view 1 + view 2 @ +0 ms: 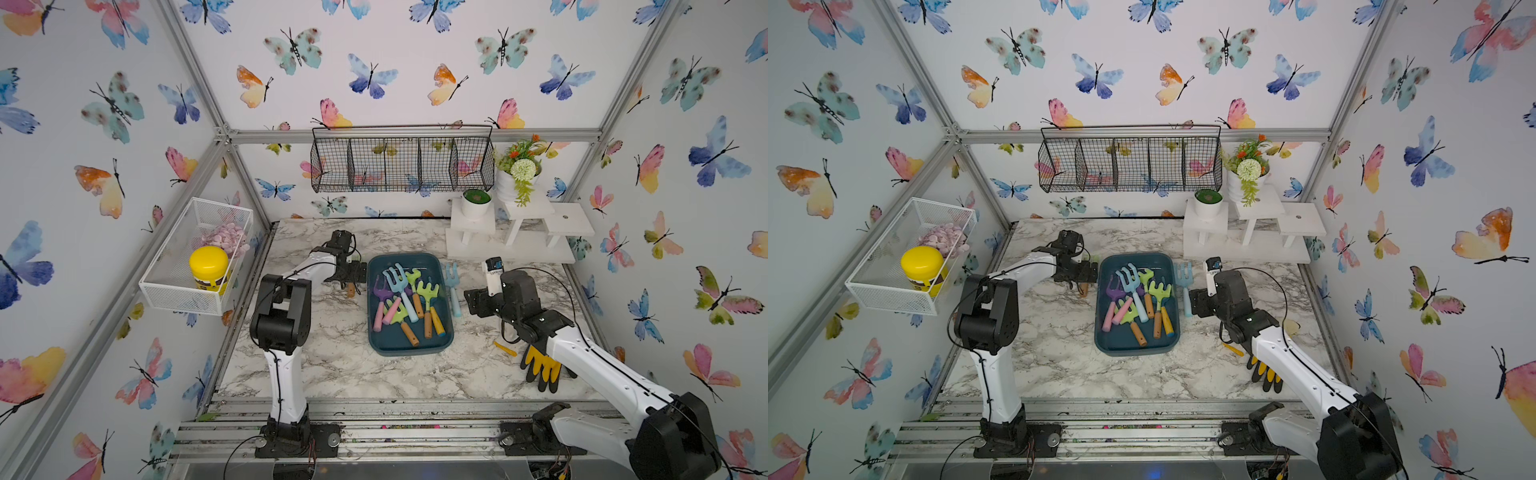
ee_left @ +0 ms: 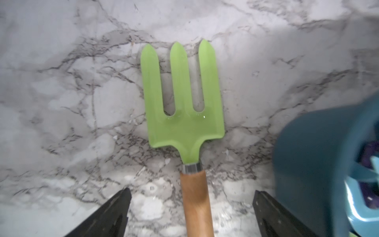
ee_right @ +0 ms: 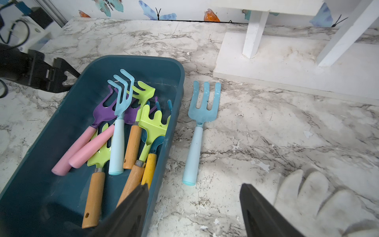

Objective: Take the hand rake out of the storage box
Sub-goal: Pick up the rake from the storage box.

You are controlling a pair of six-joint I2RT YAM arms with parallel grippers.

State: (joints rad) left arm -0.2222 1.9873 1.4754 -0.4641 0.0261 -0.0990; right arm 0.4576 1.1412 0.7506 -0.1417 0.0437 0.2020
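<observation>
Marble worktop (image 1: 332, 365): we see the left end effector (image 2: 191, 191) wide open, astride the green hand rake (image 2: 180, 127) without touching it, at 9 o'clock of the storage box (image 3: 143, 67); the right end effector (image 3: 194, 185) is open and empty.

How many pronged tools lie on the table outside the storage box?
2: green fork beside the storage box, at the open left claw; light-blue fork on the box's opposite side. Arms may hide others.
</observation>
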